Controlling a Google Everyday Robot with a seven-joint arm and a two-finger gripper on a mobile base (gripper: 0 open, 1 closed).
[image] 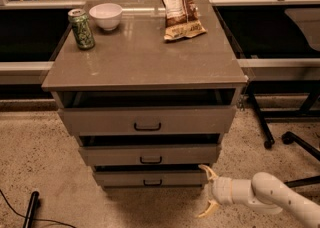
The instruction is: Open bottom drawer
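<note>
The bottom drawer (150,178) is the lowest of three grey-brown cabinet drawers, with a small black bar handle (152,182). Its front stands slightly out, with a dark gap above it. My gripper (207,192) comes in low from the right on a white arm. It is open, its two cream fingers spread apart. The upper finger (208,172) is at the drawer's right end; the lower finger (208,209) hangs near the floor.
The middle drawer (149,154) and top drawer (147,120) also stand slightly out. On the cabinet top (145,57) are a green can (81,28), a white bowl (105,15) and a chip bag (177,6). Chair legs with castors (287,137) stand at right. A black cable (31,209) lies at lower left.
</note>
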